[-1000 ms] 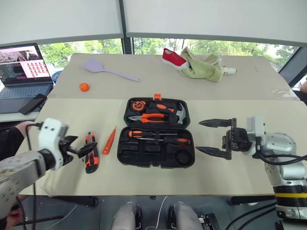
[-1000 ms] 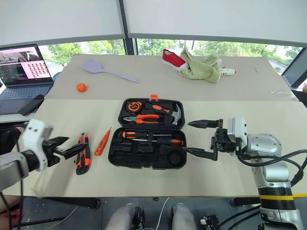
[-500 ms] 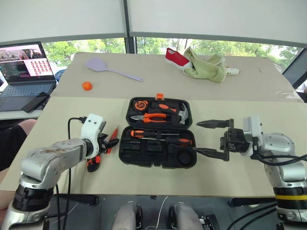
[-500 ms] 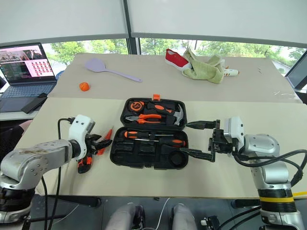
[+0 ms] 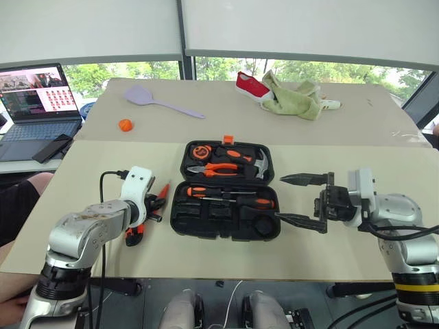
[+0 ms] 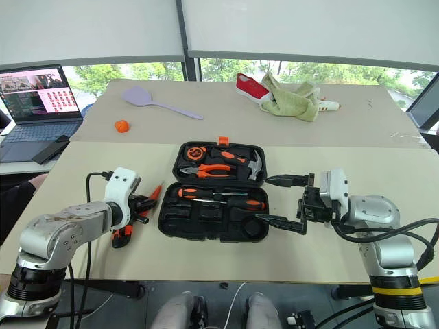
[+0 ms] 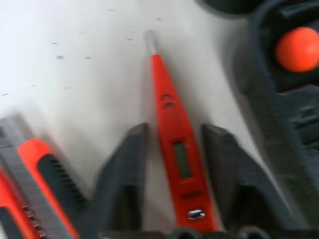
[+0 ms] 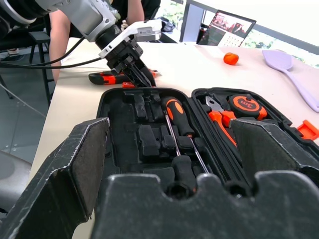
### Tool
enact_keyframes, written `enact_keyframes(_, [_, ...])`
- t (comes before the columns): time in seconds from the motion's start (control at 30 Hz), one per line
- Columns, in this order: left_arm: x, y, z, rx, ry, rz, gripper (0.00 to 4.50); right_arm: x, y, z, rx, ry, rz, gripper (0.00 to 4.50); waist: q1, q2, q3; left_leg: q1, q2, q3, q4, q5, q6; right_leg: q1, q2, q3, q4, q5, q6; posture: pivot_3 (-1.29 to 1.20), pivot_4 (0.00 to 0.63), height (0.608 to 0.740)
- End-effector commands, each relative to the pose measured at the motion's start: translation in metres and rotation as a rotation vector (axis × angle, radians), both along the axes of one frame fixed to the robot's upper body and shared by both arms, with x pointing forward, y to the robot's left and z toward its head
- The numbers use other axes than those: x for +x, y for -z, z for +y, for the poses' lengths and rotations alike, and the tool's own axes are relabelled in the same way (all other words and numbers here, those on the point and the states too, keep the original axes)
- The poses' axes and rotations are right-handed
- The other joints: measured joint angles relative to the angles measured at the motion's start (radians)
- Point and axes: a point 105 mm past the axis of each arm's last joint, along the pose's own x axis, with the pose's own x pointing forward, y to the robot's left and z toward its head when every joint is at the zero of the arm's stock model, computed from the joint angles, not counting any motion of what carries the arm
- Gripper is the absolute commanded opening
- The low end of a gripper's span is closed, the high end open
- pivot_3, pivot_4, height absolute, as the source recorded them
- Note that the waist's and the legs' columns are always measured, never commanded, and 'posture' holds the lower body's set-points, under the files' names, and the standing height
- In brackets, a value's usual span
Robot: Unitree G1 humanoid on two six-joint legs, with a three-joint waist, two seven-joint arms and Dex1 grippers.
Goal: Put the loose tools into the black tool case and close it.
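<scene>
- The black tool case [image 5: 226, 192] lies open in the middle of the table [image 5: 329, 260], lid half away from the robot, with two screwdrivers [image 5: 230, 195] already seated in the near half and several recesses there bare.
- The right gripper [image 5: 305, 200] hovers beside the case's right edge, pointing across toward it, jaws spread wide and holding nothing.
- The left gripper [image 6: 145, 203] is down at the table just left of the case, between it and the utility knife [image 5: 134, 232], which lies on the table beside this gripper on the side away from the case.
- The tester screwdriver [image 7: 174, 149] lies between the left fingers [image 7: 124, 179], its long axis running along the line they point, metal tip away from the wrist.
- The jaws flank the tester's orange barrel with a little gap on either side; I cannot tell whether they grip it yet.
- The left arm is plainly the nearer one; once gripped, the tester has only a short carry sideways to the case, judging by how close the case wall sits.
</scene>
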Motion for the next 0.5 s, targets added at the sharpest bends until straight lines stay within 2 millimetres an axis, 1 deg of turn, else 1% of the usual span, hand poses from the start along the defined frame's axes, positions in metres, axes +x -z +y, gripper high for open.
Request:
enact_keyframes(0.03, [0.005,-0.017,0.010,-0.045,-0.040,-0.106,0.79,-0.003,-0.010,-0.002,-0.001,-0.004,-0.037,4.50,0.000,0.000,0.000,-0.001,0.000,0.000,0.000,0.000,0.000,0.000,0.000,0.000,0.000,0.000,0.000,0.00,0.150,0.740])
enact_keyframes(0.13, [0.004,-0.037,0.010,-0.098,-0.012,-0.209,0.79,-0.003,-0.009,-0.002,-0.001,0.001,-0.036,4.50,0.000,-0.002,0.001,-0.003,0.000,0.000,0.000,0.001,0.000,-0.002,0.000,-0.001,0.000,0.000,0.000,0.00,0.150,0.740])
enact_keyframes(0.23, [-0.002,-0.056,0.008,-0.141,0.075,-0.315,0.79,-0.004,-0.009,-0.004,-0.005,0.007,-0.034,4.50,0.000,-0.002,0.001,-0.004,0.000,-0.001,0.000,0.001,0.000,-0.002,-0.001,-0.001,-0.001,0.000,0.000,0.00,0.150,0.740])
enact_keyframes(0.3, [-0.009,-0.068,0.003,-0.126,0.216,-0.388,0.79,-0.004,-0.010,-0.006,-0.008,0.014,-0.035,4.50,0.000,-0.002,0.001,-0.004,0.000,-0.001,0.000,0.001,0.000,-0.002,-0.001,-0.002,-0.002,0.000,0.000,0.00,0.150,0.740])
enact_keyframes(0.37, [-0.018,-0.078,-0.005,-0.112,0.397,-0.463,0.79,-0.004,-0.010,-0.008,-0.011,0.019,-0.037,4.50,0.000,-0.002,0.002,-0.004,0.000,-0.001,0.000,0.000,0.000,-0.002,-0.001,-0.002,-0.003,0.000,0.000,0.00,0.150,0.740])
enact_keyframes(0.47, [-0.025,-0.082,-0.010,-0.098,0.556,-0.476,0.79,-0.005,-0.011,-0.010,-0.015,0.022,-0.037,4.50,0.003,-0.002,0.002,-0.005,0.000,-0.001,0.000,-0.001,-0.002,-0.003,-0.002,-0.003,-0.003,0.000,-0.001,0.00,0.150,0.740])
enact_keyframes(0.5, [-0.028,-0.082,-0.017,-0.076,0.657,-0.466,0.79,-0.005,-0.011,-0.011,-0.019,0.023,-0.037,4.50,0.003,-0.002,0.002,-0.005,0.000,-0.001,0.000,-0.002,-0.002,-0.003,-0.002,-0.003,-0.003,0.000,-0.001,0.00,0.150,0.740])
